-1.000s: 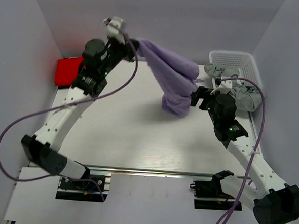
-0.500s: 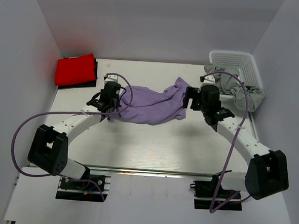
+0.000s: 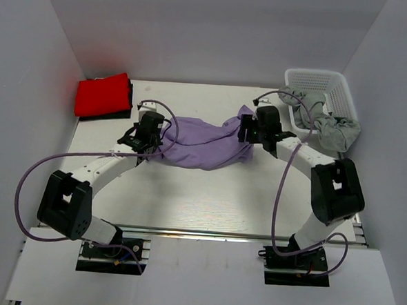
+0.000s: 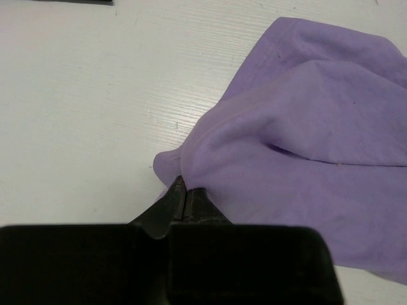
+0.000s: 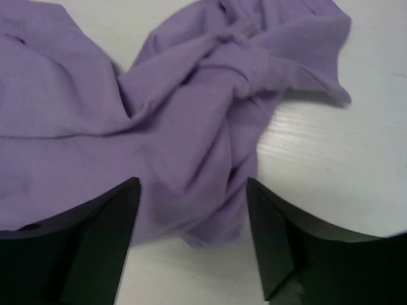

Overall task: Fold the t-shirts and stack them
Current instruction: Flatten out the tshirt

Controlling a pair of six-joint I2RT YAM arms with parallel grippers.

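The lavender t-shirt (image 3: 202, 144) lies crumpled on the table between both arms. My left gripper (image 3: 150, 151) is shut on its left edge; in the left wrist view the closed gripper (image 4: 186, 185) pinches a fold of the purple t-shirt (image 4: 305, 152). My right gripper (image 3: 249, 134) is open over the shirt's right end; in the right wrist view the gripper (image 5: 193, 187) has its jaws spread wide above the bunched t-shirt (image 5: 184, 127), holding nothing. The red t-shirt (image 3: 103, 95) lies folded at the far left.
A white lattice basket (image 3: 323, 87) at the far right holds grey garments (image 3: 329, 126) that hang over its rim. Purple cables loop from both arms. White walls close in the left, back and right.
The arms came down from high up, lowering the hanging lavender shirt onto the table. My right gripper has begun to close and shifted toward the back and left. The left gripper stayed put over the last half second.
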